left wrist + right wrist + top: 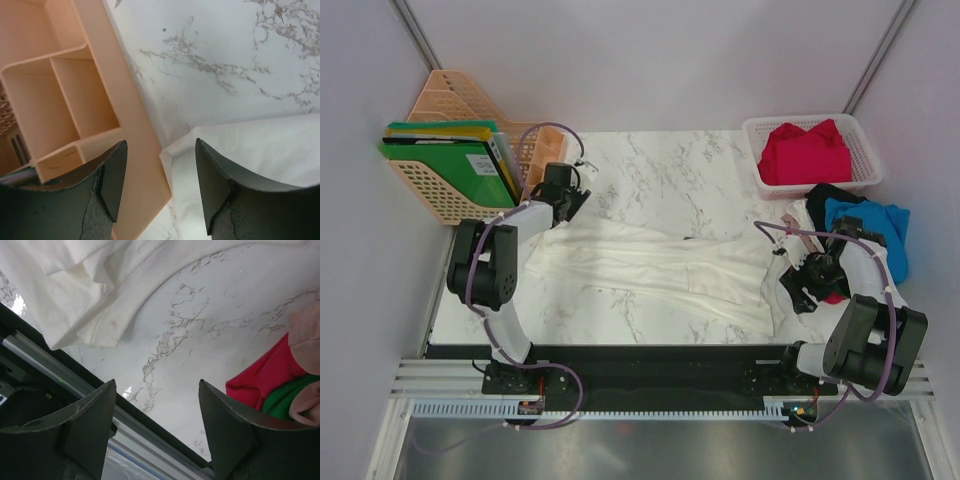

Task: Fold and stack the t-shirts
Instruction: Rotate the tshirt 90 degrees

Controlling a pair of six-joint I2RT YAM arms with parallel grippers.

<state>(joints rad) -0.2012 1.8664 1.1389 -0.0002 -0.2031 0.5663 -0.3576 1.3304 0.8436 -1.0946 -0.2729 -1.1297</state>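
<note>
White t-shirt (650,265) lies between left tool (160,144) and right tool (157,385), both released, arms (495,265) seemingly folded.

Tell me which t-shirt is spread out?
The white t-shirt, stretched across the table; the red t-shirt is bunched in the basket, the blue t-shirt and black t-shirt crumpled at right.

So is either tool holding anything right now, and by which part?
Nothing is held: the left tool and the right tool both stand open, empty.
</note>
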